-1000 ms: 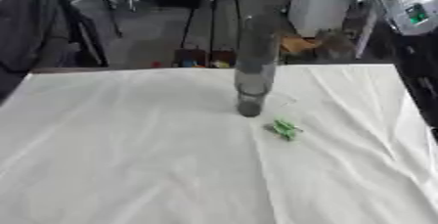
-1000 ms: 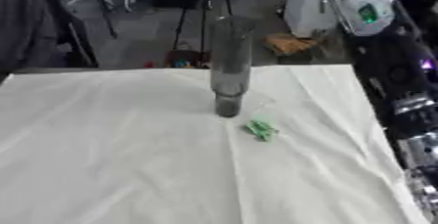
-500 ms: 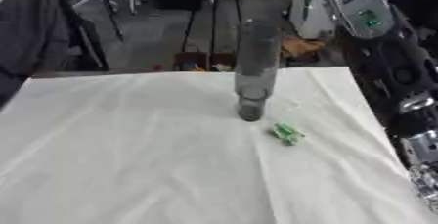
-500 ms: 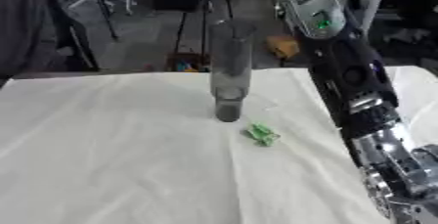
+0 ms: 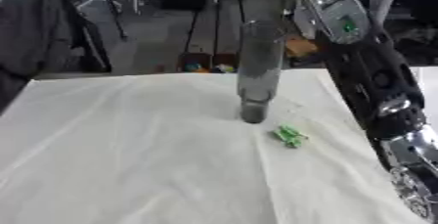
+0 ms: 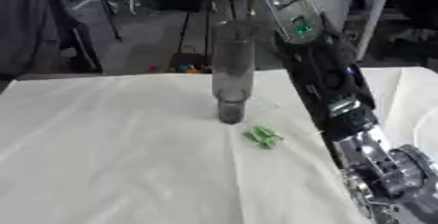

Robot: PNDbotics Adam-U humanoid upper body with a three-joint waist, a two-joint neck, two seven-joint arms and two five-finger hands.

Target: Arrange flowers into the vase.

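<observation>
1. This looks like a robotics lab or workshop rather than a home.
2. Along the top of the frame, behind the table (image 5: 128, 169), thin dark tripod or stand legs (image 5: 205, 27) rise from a bare grey floor (image 5: 154, 37).
3. At upper left stands a grey piece of equipment on a stand (image 5: 85, 8), with a dark-clad person (image 5: 30, 37) at the far left edge.
4. At upper right, white frame posts (image 6: 376, 8) and pale equipment show behind the robot's black-and-silver right arm (image 6: 329, 86).
5. The table is draped in a plain, wrinkled white cloth, like a test bench.
6. Small coloured items (image 5: 201, 66) lie on the floor beyond the table's far edge; what they are cannot be made out.
</observation>
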